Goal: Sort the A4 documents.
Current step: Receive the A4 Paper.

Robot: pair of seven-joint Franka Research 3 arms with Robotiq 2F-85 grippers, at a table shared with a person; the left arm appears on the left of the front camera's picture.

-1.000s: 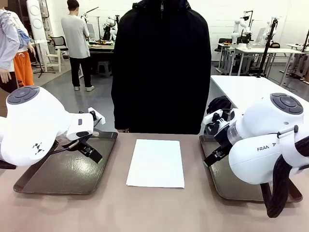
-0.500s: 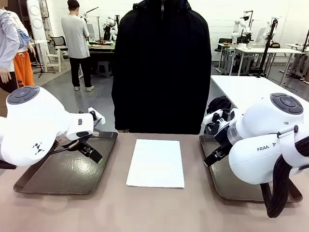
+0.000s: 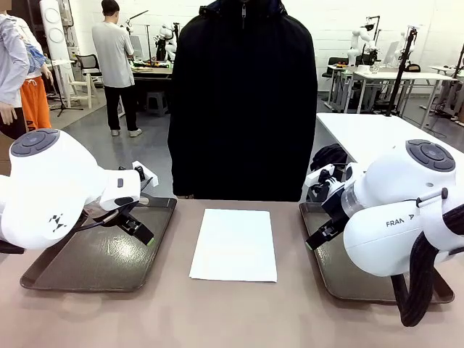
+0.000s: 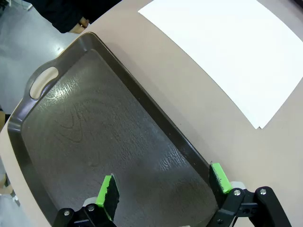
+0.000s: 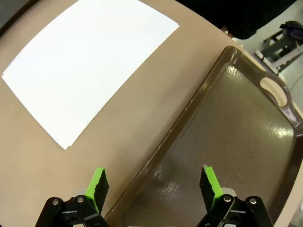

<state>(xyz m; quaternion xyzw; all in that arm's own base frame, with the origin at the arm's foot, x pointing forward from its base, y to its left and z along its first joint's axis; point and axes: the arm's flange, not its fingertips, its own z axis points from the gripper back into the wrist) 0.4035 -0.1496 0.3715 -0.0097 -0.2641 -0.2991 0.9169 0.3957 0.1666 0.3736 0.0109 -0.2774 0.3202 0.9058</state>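
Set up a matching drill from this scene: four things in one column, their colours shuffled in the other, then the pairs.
Things:
1. A4 documents
2. trays
3. gripper pads
4. person's coat

Colours:
a. black
b. green
c. white
d. dark brown

Pairs: 1-c; 2-d; 3-b; 4-a

White arms (image 3: pixel 51 188), black left hand (image 4: pixel 163 178), green pads (image 4: pixel 108 189)
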